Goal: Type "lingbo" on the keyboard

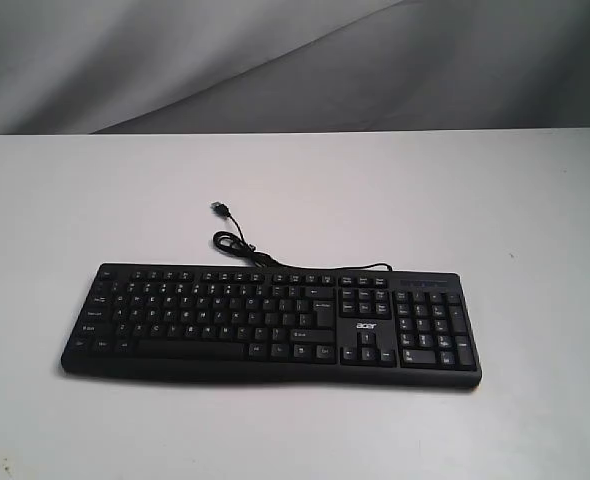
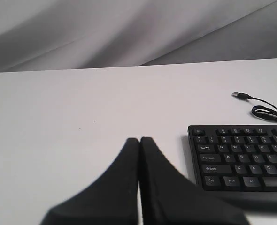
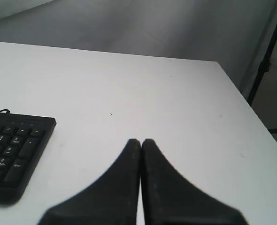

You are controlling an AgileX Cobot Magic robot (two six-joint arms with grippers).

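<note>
the keyboard (image 1: 270, 320) lies flat on the white table (image 1: 275, 180), about midway across it and toward the near side in the exterior view, long side running across, the right end skewed a touch nearer. it is black with white legends. the number pad (image 1: 432, 325) sits at its right end, and a small white acer logo (image 1: 365, 326) sits between the main keys and that pad, just above the arrow keys. a thin black cable (image 1: 275, 262) leaves the back edge, runs left along it, curls into a loose loop behind the keyboard and ends in a usb plug (image 1: 218, 208) lying bare on the tabletop. a grey cloth (image 1: 275, 60) hangs in folds behind the table. the left gripper (image 2: 139, 140) is clenched, its two black fingers pressed together along their length with nothing between them. it sits over bare table just off the keyboard's left end, where the ctrl, shift and caps lock keys show in its wrist view, and it is apart from the keys. the right gripper (image 3: 141, 141) is clenched the same way, gripping nothing, over bare table beside the number pad end and apart from the keyboard. neither tip touches the tabletop. past the table's far corner in the right wrist view stands a black stand (image 3: 265, 61).
</note>
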